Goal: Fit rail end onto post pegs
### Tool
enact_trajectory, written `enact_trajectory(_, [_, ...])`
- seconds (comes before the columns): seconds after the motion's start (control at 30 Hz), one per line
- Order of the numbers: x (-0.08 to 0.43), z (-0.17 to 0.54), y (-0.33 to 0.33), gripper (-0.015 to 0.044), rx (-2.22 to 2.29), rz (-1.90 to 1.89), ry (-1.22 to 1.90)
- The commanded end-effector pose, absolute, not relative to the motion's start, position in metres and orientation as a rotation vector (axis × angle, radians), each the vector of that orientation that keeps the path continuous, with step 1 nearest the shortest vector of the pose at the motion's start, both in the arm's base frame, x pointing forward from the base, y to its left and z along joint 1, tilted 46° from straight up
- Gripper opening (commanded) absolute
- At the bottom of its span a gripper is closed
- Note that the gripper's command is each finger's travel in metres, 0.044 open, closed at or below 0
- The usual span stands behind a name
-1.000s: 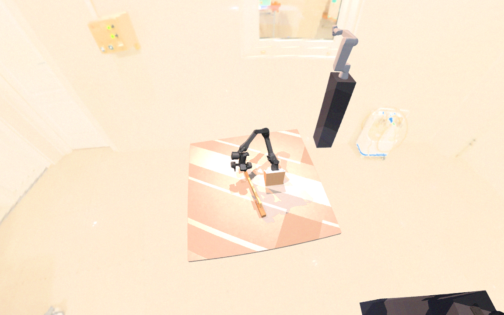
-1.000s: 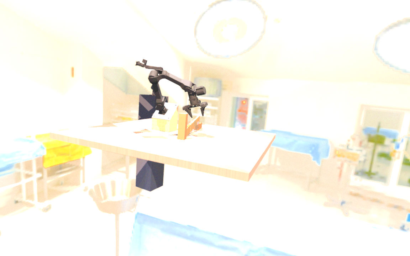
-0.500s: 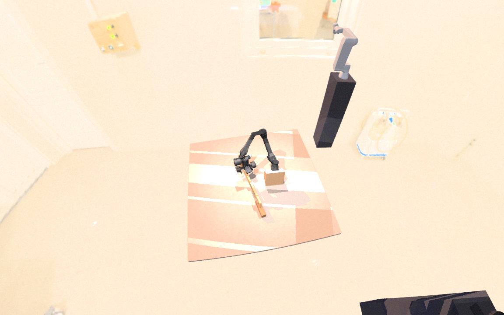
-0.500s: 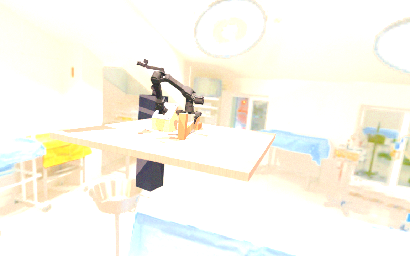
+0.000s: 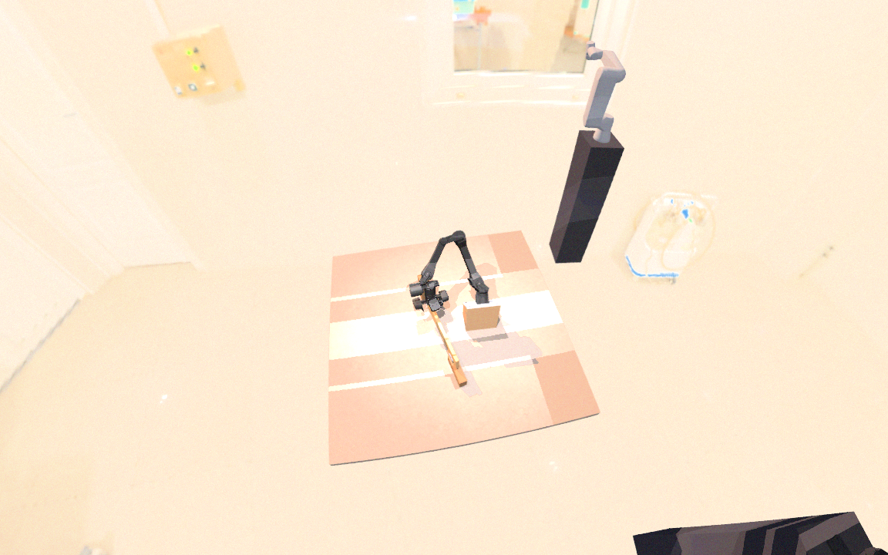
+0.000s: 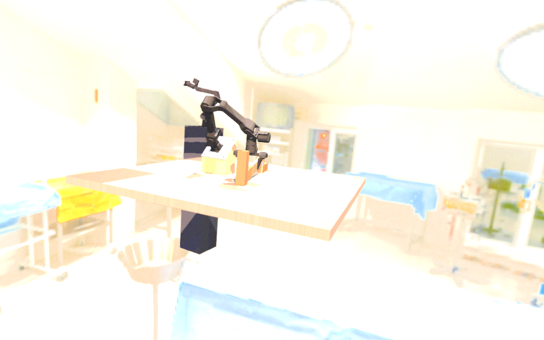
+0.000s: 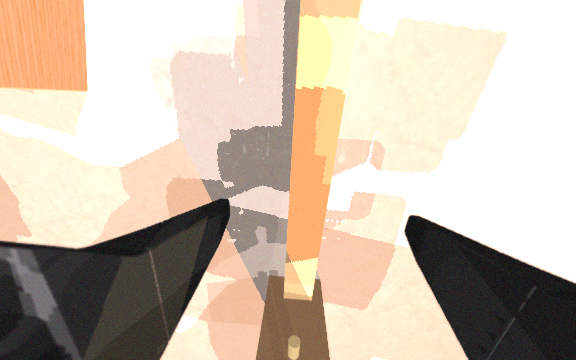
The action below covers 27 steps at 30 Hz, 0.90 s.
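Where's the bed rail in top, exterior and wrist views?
Top: bed rail runs diagonally mid-table, from under the open hand towards the lower right.
Exterior: mostly hidden behind the post; a short stretch shows.
Wrist: centre, running away between the fingers.
Shared landmark: the post.

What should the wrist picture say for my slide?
Open gripper hovers above the long wooden rail, one peg showing below.
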State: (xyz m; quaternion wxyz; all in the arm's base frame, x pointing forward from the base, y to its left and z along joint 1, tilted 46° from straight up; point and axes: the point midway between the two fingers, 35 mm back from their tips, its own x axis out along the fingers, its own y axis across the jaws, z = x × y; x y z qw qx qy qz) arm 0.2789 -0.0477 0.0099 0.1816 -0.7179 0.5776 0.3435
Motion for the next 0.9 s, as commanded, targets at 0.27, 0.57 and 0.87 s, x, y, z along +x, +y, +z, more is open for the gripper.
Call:
enact_trajectory(0.27, [0.278,-0.006,-0.063,0.044,-2.033,0.984,1.641])
enact_trajectory(0.57, [0.278,-0.015,-0.074,0.044,-2.034,0.982,1.643])
enact_trajectory(0.87, [0.278,-0.022,-0.083,0.044,-2.036,0.98,1.646])
